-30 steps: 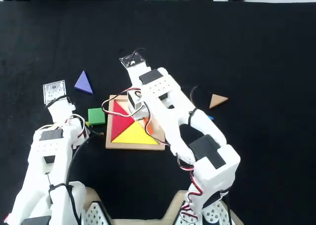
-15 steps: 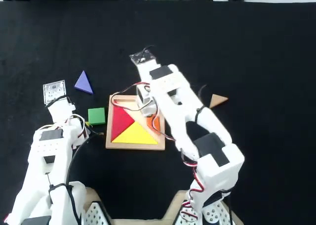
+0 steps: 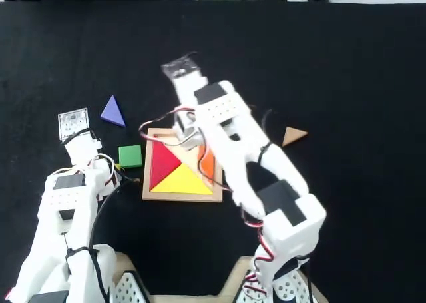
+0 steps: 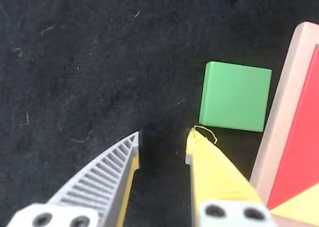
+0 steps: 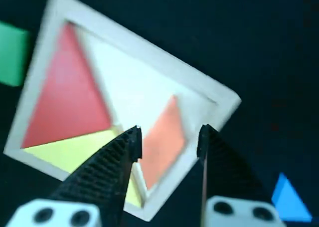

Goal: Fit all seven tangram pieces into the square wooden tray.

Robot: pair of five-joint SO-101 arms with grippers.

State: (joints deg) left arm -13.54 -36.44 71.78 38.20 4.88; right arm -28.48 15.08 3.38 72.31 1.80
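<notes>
While R pincer point(image 5: 169, 132) gapes over tray point(image 3: 183, 197), L pincer point(image 4: 164, 135) apart by green sq point(image 4: 234, 96).

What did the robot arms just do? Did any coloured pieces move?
The right arm swung to the right, then back, and ended a bit farther across the table. The orange piece, mostly hidden under the arm before, now lies in plain view in the right side of the tray, below the open right gripper. The left gripper, green square, purple triangle and tan triangle stayed put.
</notes>
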